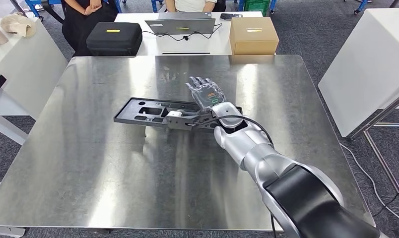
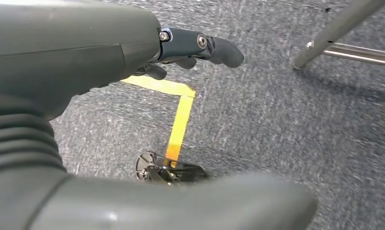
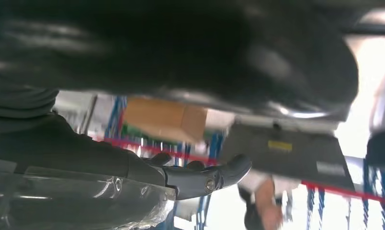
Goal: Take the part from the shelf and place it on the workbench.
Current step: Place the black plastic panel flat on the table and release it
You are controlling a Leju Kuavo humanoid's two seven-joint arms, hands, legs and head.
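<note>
Steel workbench (image 1: pixel 88 163) bearing dark part (image 1: pixel 138 110), right robot hand (image 1: pixel 206 92) flat above it, released, left robot hand (image 2: pixel 190 50) over carpet, empty.

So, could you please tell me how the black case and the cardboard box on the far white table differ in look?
The black case is dark, low and round-cornered; the cardboard box is tan, taller and sharp-edged. The case sits at the left end of the white table, the box at the right end, with a laptop between them. Both are closed, carry a small yellow label on top and stand beyond the steel workbench.
</note>
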